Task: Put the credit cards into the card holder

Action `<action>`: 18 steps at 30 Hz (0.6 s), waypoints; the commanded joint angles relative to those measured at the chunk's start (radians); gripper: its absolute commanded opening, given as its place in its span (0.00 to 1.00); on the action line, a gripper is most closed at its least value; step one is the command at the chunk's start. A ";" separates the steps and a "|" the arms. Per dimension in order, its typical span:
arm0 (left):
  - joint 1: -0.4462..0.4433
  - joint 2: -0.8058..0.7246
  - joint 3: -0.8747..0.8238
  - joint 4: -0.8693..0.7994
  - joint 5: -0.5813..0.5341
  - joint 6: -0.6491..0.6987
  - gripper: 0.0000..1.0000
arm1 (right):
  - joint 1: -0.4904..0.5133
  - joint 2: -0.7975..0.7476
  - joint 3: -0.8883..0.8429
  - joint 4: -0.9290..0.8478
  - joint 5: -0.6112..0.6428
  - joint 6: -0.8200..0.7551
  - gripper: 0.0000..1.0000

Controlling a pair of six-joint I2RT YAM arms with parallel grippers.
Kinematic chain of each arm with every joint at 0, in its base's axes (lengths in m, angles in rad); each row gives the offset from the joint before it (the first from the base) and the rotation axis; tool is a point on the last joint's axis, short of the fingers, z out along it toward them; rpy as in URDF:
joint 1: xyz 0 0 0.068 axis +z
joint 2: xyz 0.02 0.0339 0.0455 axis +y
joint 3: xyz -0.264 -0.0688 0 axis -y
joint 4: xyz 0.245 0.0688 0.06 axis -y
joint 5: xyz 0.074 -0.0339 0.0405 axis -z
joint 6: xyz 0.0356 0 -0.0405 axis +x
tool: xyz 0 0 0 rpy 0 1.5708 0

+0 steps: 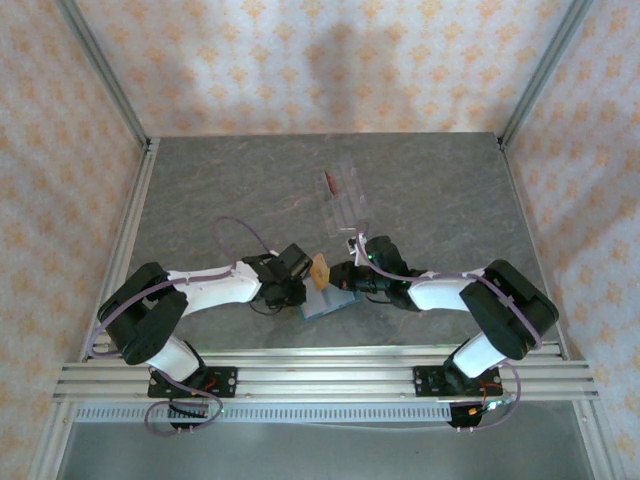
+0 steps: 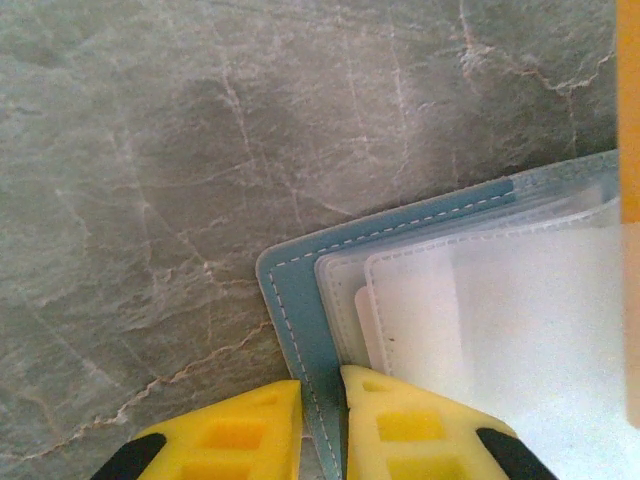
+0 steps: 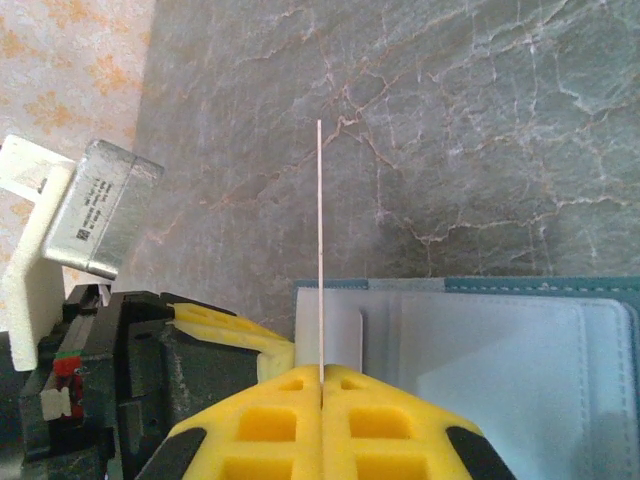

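Item: credit card [image 3: 319, 250], likely light, stiff and slick, best gripped by one edge. It is standing on edge just over the card holder [image 3: 520, 340], with the right gripper [image 3: 321, 378] pinching its near edge. The left gripper [image 2: 322, 388] is partly open around the card holder's teal border.

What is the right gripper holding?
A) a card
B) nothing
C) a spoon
A: the right gripper is shut on a thin card, seen edge-on, standing up by the holder.
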 commanded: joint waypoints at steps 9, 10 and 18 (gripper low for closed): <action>-0.020 0.066 -0.007 -0.027 -0.002 0.021 0.17 | 0.021 -0.013 -0.082 0.047 -0.005 0.017 0.00; -0.019 0.067 -0.006 -0.028 -0.001 0.021 0.17 | 0.022 -0.019 -0.090 0.047 -0.004 0.019 0.00; -0.023 0.084 0.004 -0.025 0.002 0.021 0.17 | 0.034 -0.033 -0.133 0.073 0.002 0.050 0.00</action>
